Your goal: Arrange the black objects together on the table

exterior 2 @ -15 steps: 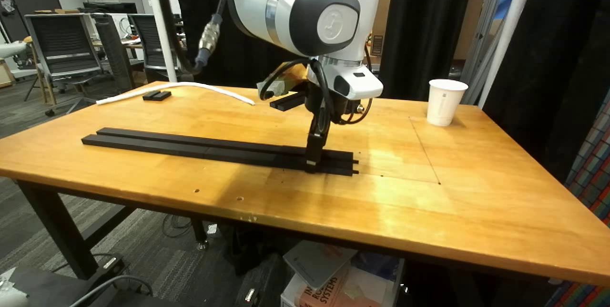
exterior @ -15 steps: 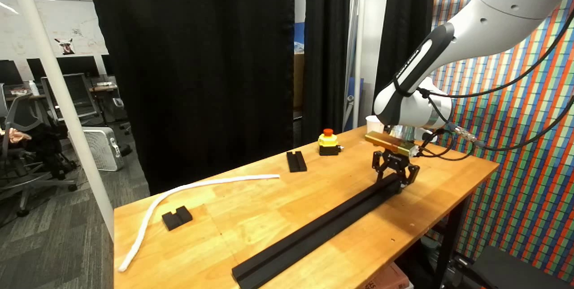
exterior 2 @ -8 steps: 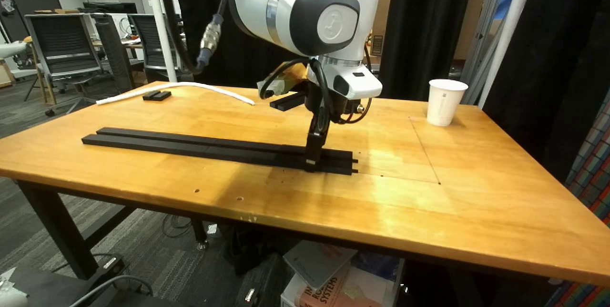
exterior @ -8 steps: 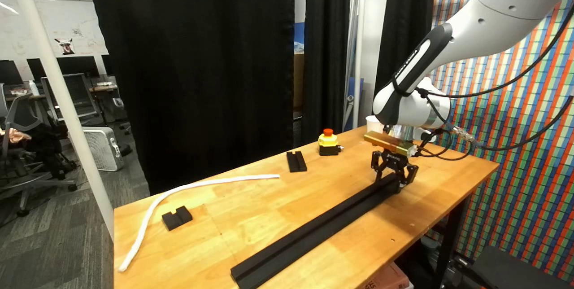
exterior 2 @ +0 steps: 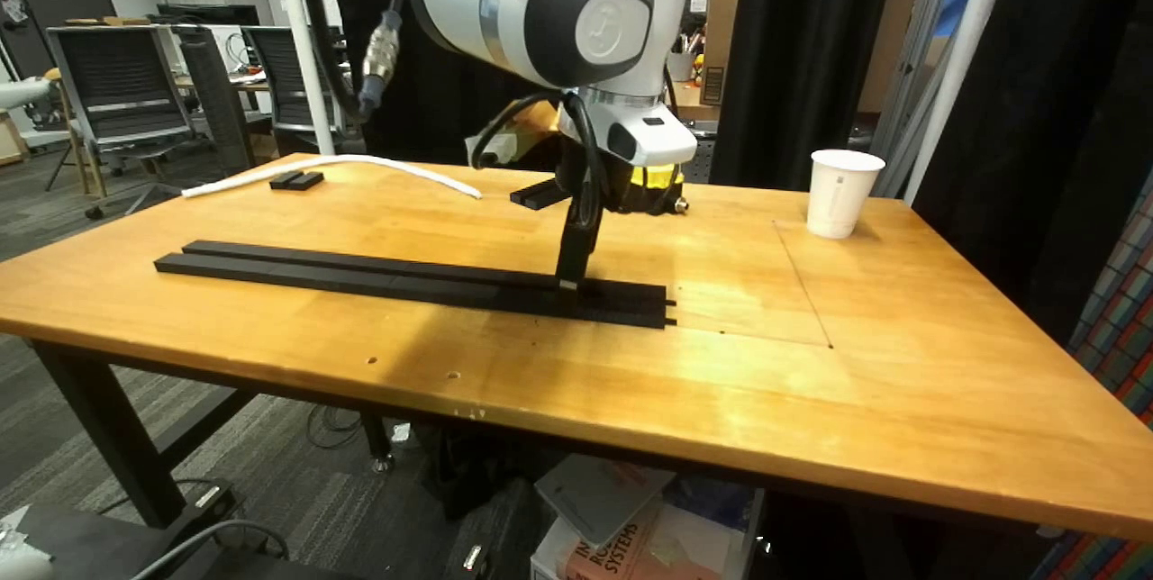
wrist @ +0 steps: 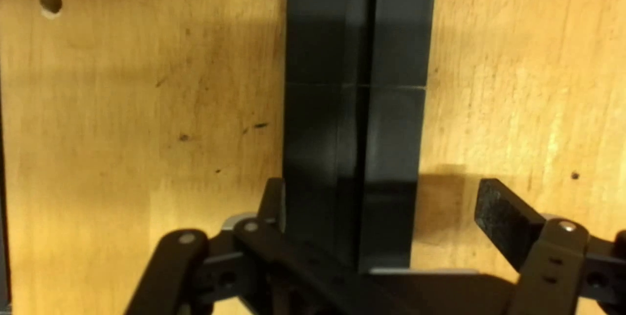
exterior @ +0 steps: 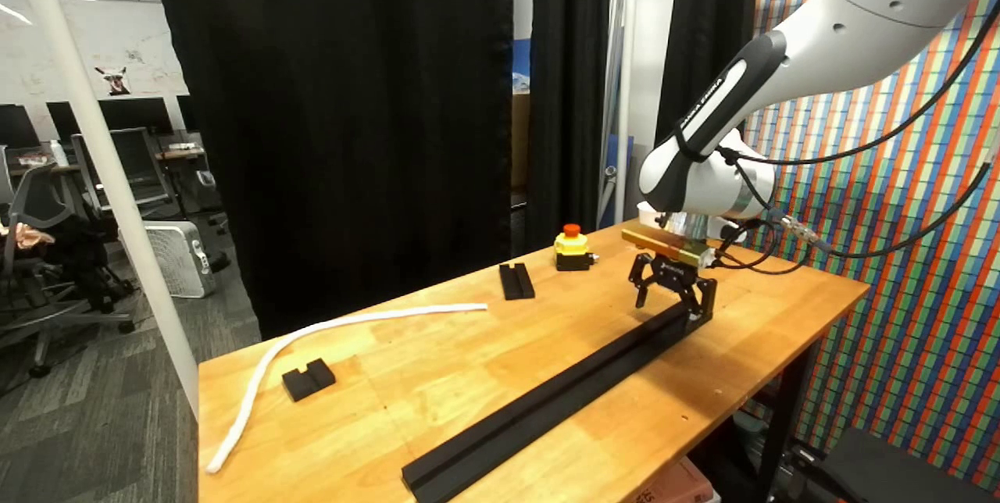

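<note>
Black end effector (wrist: 381,202) has spread wide, empty, perhaps touching the long matte-black strip (exterior: 551,400), lower centre; joining looks done.

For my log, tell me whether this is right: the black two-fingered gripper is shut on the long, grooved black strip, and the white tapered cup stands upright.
Not shut: the gripper is open, one finger standing apart from the strip in the wrist view, with honey-coloured wooden table between them. The cup does stand upright.

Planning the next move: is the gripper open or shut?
The gripper is open: the wrist view shows table between one finger and the black strip.
</note>
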Robot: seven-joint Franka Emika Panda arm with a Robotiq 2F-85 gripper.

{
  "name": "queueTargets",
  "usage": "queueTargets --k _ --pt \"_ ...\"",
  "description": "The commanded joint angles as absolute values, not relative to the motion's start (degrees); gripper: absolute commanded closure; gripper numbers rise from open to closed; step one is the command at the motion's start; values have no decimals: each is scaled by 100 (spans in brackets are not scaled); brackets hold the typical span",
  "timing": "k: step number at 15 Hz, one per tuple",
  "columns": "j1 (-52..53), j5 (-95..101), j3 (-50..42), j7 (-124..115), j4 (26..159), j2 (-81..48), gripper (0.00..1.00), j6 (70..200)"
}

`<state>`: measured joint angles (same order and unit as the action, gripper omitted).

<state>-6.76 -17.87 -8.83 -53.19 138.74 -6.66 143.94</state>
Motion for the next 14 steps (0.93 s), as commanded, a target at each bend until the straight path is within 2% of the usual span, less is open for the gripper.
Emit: queueTargets --k 1,8,14 --pt "-416 -1000 -783 -5691 14342 502 0 14107" --pt "-513 -163 -235 -4645 15139 2603 0 13447" --pt "-496 -222 -216 -2870 15725 4495 0 12151"
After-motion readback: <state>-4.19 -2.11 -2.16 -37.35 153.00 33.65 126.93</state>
